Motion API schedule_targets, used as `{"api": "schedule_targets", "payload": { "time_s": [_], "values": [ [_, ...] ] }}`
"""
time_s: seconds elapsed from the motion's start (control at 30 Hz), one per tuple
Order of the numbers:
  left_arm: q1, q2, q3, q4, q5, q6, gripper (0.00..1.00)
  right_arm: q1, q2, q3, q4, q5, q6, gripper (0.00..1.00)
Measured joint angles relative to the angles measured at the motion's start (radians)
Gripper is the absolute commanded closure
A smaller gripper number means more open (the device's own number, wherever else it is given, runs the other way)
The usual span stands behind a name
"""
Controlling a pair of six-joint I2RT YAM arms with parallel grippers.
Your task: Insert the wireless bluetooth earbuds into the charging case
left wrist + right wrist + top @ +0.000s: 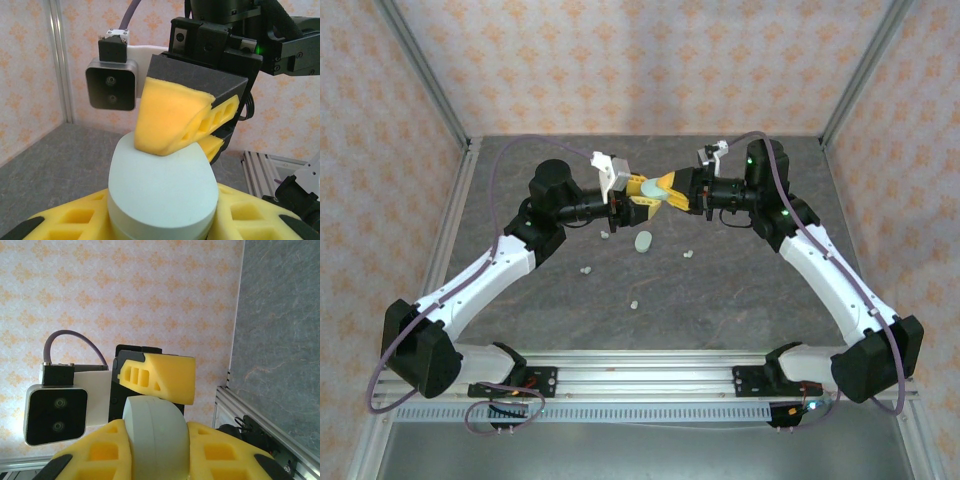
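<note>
Meeting in mid-air at far centre, the left gripper (643,192) sits part open around one mint charging case (662,186), gripped by the right gripper (677,192). The earbuds (585,270) lie scattered on the table (740,290), nearer. A handover seems in hand; next the left gripper closes on the case and the right lets go, without dropping it.

We find the middle blocked: the left gripper (638,190) and right gripper (680,192) meet nose to nose above the table (740,300), the right clamped on one oval case (661,186), the left part open around it, so nothing passes between them. Just below them lies a second case (644,241), with earbuds (587,270) scattered around it and toward the near edge. We see bare surface along the far strip before the back wall (640,60), and a wide bare patch at near right. The side walls and slanting frame posts (425,75) close both flanks.
</note>
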Motion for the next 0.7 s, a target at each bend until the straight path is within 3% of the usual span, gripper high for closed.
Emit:
{"api": "schedule_targets", "payload": {
  "time_s": [0.7],
  "values": [
    [-0.002, 0.002, 0.000, 0.018, 0.002, -0.013, 0.51, 0.000, 0.000, -0.012, 0.010, -0.015, 0.016, 0.87]
  ]
}}
